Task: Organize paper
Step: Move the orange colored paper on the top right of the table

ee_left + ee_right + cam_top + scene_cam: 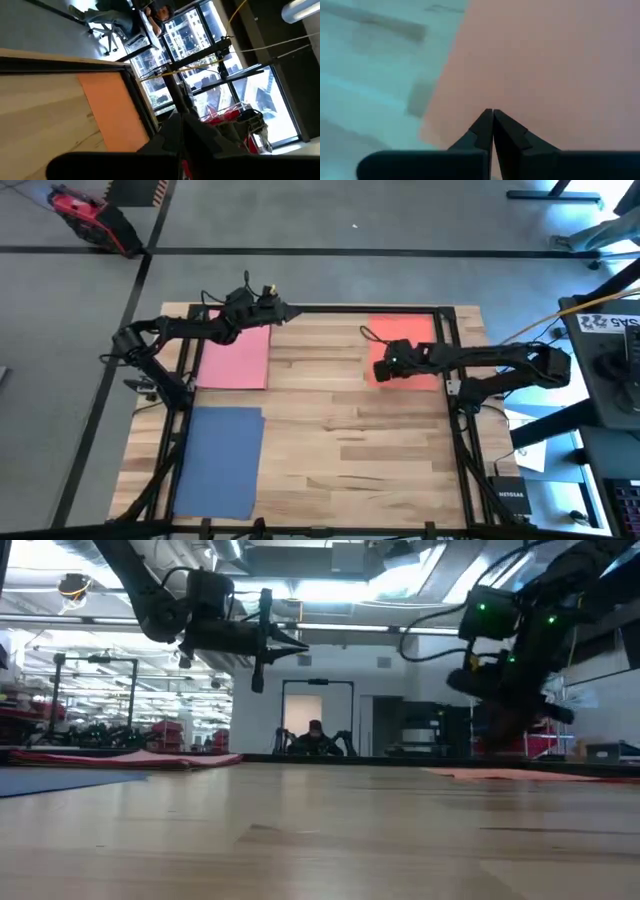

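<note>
Three sheets of paper lie flat on the wooden table. A pink sheet (235, 355) is at the far left, a blue sheet (220, 460) at the near left, and an orange sheet (405, 345) at the far right. My left gripper (283, 311) is shut and held level, high above the table's far edge beside the pink sheet (130, 758). My right gripper (493, 113) is shut and points down over the orange sheet (545, 65), close to its near left corner (372, 378). My right gripper points its shut fingertips down at the orange sheet near the near left corner (432, 135). I cannot tell whether the tips touch the paper. The sheet lies flat on the table.
A black frame (450, 380) runs along the table's sides and far edge. The bare wood (330, 420) between the sheets is free. A person (315, 735) sits far behind the table. A monitor and boxes (610, 350) stand off the table's right side.
</note>
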Tool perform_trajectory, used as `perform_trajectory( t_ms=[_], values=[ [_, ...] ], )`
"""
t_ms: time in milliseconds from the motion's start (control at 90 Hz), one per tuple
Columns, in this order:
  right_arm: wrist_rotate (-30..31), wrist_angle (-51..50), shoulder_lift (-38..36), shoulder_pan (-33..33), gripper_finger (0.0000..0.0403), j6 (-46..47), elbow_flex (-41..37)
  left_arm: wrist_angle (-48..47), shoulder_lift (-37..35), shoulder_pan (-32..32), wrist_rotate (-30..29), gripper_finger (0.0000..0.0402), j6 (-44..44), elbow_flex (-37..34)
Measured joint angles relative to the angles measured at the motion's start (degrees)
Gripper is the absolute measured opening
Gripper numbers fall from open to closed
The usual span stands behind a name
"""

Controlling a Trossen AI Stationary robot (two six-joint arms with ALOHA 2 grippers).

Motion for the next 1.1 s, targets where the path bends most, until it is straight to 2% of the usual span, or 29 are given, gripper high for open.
perform_trajectory(
  t_ms=[322,622,1100],
  values=[
    [-2.9,2.9,8.2,3.7,0.0000,1.8,0.3,-0.1,0.0,0.0,0.0,0.0000,0.8,0.0],
    [-4.4,1.2,8.4,6.4,0.0000,2.3,0.3,-0.1,0.0,0.0,0.0,0.0000,1.5,0.0],
    [-4.2,-2.7,8.4,6.4,0.0000,1.4,0.3,-0.1,0.0,0.0,0.0,0.0000,1.7,0.0]
  ],
)
